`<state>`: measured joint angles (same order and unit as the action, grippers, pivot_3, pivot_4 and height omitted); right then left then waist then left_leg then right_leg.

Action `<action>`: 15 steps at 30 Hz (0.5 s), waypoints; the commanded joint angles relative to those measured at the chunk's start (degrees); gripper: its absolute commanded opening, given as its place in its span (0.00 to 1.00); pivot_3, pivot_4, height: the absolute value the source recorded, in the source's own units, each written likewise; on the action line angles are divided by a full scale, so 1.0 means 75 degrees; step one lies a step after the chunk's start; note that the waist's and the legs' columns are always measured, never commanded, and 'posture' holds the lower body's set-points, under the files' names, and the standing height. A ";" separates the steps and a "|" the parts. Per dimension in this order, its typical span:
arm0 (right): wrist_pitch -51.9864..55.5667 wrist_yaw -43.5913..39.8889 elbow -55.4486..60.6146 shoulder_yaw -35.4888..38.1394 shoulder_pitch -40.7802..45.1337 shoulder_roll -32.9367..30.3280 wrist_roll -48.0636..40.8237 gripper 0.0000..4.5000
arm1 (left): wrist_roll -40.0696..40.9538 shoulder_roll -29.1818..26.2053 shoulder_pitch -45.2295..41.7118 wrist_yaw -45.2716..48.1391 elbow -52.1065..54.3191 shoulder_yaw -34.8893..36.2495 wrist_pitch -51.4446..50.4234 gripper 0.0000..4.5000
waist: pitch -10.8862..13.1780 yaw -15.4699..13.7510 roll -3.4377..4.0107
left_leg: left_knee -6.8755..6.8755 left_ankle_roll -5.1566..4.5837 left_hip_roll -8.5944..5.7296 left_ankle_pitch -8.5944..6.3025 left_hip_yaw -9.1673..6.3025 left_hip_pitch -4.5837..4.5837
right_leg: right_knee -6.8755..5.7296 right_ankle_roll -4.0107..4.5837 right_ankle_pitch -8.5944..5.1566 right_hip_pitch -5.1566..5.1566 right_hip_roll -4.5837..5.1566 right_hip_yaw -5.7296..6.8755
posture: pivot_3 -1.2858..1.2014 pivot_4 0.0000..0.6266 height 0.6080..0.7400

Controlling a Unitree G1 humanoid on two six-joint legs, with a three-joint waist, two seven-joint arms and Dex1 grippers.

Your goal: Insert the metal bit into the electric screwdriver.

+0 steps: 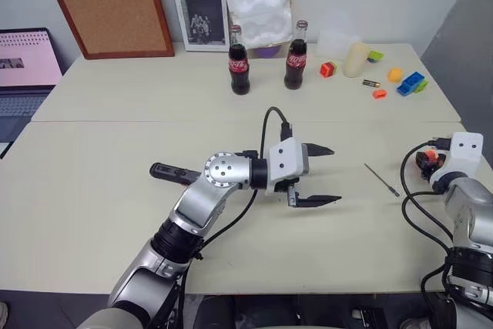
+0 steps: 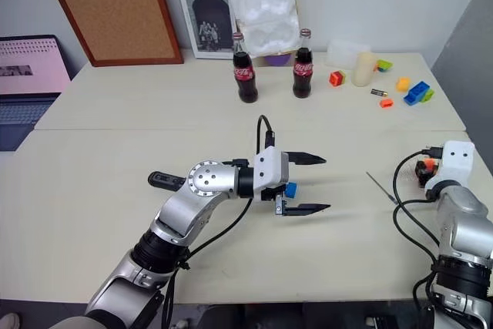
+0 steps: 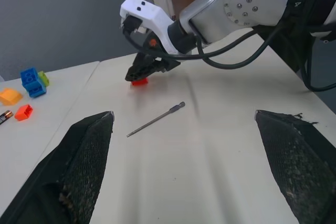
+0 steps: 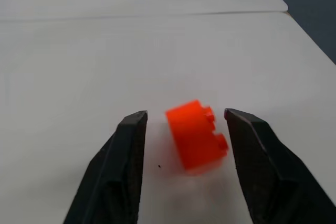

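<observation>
My right gripper (image 4: 185, 116) stood with its two black fingers (image 4: 126, 153) parted around a small orange-red plastic building brick (image 4: 197, 135), which lay on the pale cream table (image 4: 105, 61) between them, untouched.

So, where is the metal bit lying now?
The metal bit lies flat on the table on the robot's right side, between the open left claw and the right claw, touching neither.

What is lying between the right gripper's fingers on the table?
An orange-red toy brick lies on the table between the open right gripper's fingers, touching neither. The brick's underside is hidden against the table.
</observation>
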<state>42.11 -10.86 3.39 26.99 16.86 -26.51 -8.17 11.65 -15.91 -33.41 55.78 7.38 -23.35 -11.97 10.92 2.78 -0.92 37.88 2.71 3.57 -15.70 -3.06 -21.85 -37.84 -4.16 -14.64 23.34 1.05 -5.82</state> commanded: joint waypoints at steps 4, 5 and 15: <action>0.0352 -0.0325 0.2675 0.0160 -0.0922 -0.0477 -0.0277 0.95 | 0.0112 -0.0386 -0.0054 0.0093 0.0286 0.0418 0.0003 1.00 | 0.0000 0.0001 0.0008 | 0.0000 0.0000 0.0000 0.0000 -0.0002 -0.0002 | 0.0000 -0.0005 -0.0003 0.0000 0.0000 0.0001 | 0.52 0.24 1.00; 0.0206 -0.0608 0.3089 0.0020 -0.1169 -0.0670 -0.0314 0.99 | 0.0157 -0.0567 -0.0030 0.0127 0.0313 0.0562 -0.0037 1.00 | 0.0001 0.0003 0.0009 | 0.0000 0.0000 0.0000 0.0000 -0.0002 -0.0002 | 0.0000 -0.0014 -0.0008 0.0001 0.0000 0.0001 | 0.52 0.24 1.00; -0.0233 -0.3415 0.4636 -0.2263 -0.1574 -0.1825 -0.1612 0.99 | 0.0377 -0.2995 0.0681 0.0997 0.0575 0.1835 -0.0284 1.00 | 0.0004 0.0114 0.0005 | 0.0002 0.0001 0.0006 0.0000 -0.0001 0.0006 | -0.0005 -0.0036 -0.0025 -0.0001 -0.0002 0.0003 | 0.52 0.24 1.00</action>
<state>42.04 -32.22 36.37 14.24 3.55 -39.69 -17.82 13.85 -35.46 -29.22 61.51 10.10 -12.72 -14.46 10.95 3.63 -0.89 37.89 2.71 3.63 -15.71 -3.07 -21.80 -37.87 -4.43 -14.83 23.34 1.04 -5.80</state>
